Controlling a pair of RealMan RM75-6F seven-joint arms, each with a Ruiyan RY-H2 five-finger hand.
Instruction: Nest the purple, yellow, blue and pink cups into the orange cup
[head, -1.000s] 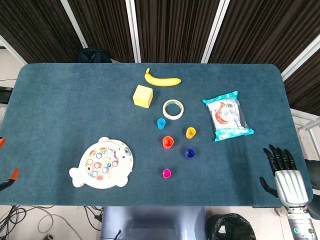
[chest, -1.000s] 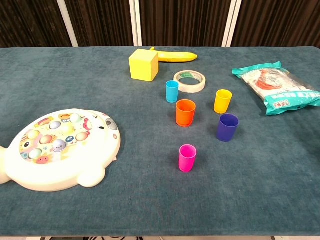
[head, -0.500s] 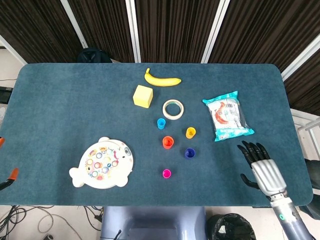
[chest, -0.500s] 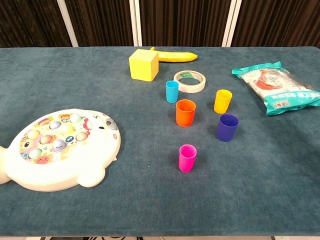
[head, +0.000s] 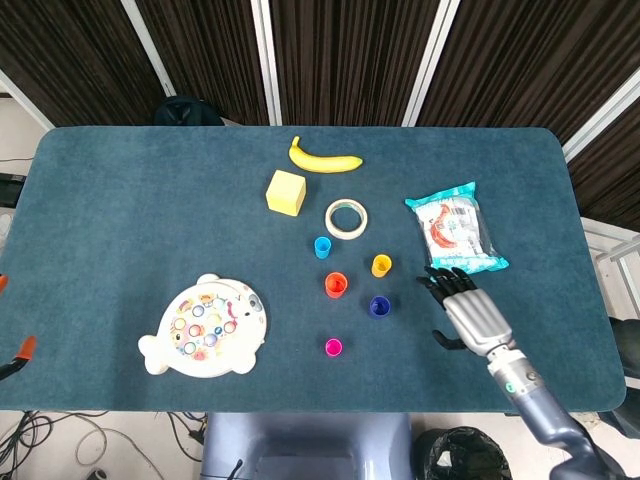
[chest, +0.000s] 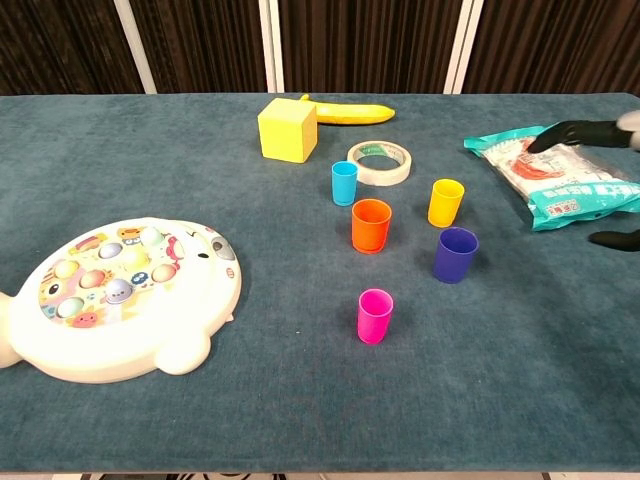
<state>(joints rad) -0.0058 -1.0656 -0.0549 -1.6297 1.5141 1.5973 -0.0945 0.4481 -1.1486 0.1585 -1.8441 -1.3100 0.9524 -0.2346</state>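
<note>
Sweeping in from the table's right edge over the past second, the robot's right hand (head: 465, 310) now hovers open and empty, fingers spread, just right of the purple cup (head: 379, 307) and near the corner of a teal snack packet (head: 456, 231); only its dark fingertips (chest: 572, 131) reach the chest view. No cup has yet been nested. The orange cup (chest: 371, 225) stands upright at the centre of the cluster, with the blue cup (chest: 344, 183) behind it, the yellow cup (chest: 445, 202) to its right, the purple cup front right and the pink cup (chest: 375, 315) nearest the robot, all apart from one another. The left hand is out of the chest view. A banana (head: 324, 159), a yellow block (head: 286, 192), a tape roll (head: 346, 218) and a fish-shaped toy board (head: 205, 326) take no part. Purple looks the likely first pick: the hand should come in low from the right, clear of the packet, close thumb and fingers around the cup's wall without tipping it, and keep off the yellow cup just behind
</note>
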